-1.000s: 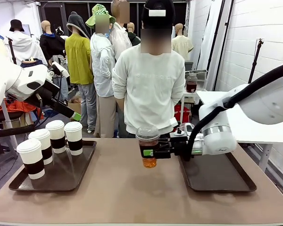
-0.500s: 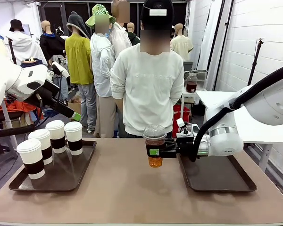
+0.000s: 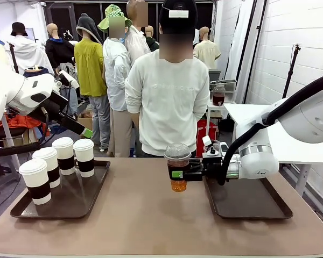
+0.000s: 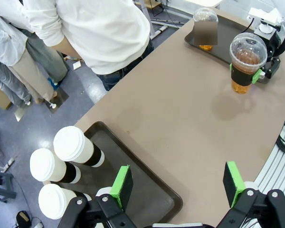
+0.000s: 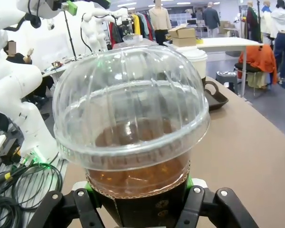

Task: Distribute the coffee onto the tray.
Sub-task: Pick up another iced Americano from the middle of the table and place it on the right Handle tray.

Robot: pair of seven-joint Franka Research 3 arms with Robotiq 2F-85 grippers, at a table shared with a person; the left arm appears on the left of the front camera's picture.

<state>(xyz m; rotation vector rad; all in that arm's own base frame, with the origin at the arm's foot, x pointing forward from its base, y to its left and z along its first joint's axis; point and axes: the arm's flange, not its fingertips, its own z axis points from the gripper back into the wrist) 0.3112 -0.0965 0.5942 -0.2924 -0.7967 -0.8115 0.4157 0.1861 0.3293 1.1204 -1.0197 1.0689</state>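
Gripping an iced coffee (image 3: 177, 169) around its dark sleeve, the right gripper (image 3: 176, 174) holds the cup clear above the table (image 3: 145, 215), just left of the right tray (image 3: 247, 201); its green-padded fingers are clamped on the cup. In the right wrist view the same cup (image 5: 133, 133) sits between the fingers, its clear dome lid uppermost and brown liquid below. A second iced coffee (image 4: 205, 28) stands on the right tray's far end, seen from the left wrist. Four lidded paper cups (image 3: 59, 161) stand on the left tray (image 3: 70, 201): three along its left side, one at its far end. The left gripper (image 4: 178, 183) hangs over the near end of that tray, its fingers (image 4: 121, 183) spread wide and holding nothing. A person in a white sweatshirt (image 3: 169, 97) stands at the table's far edge.
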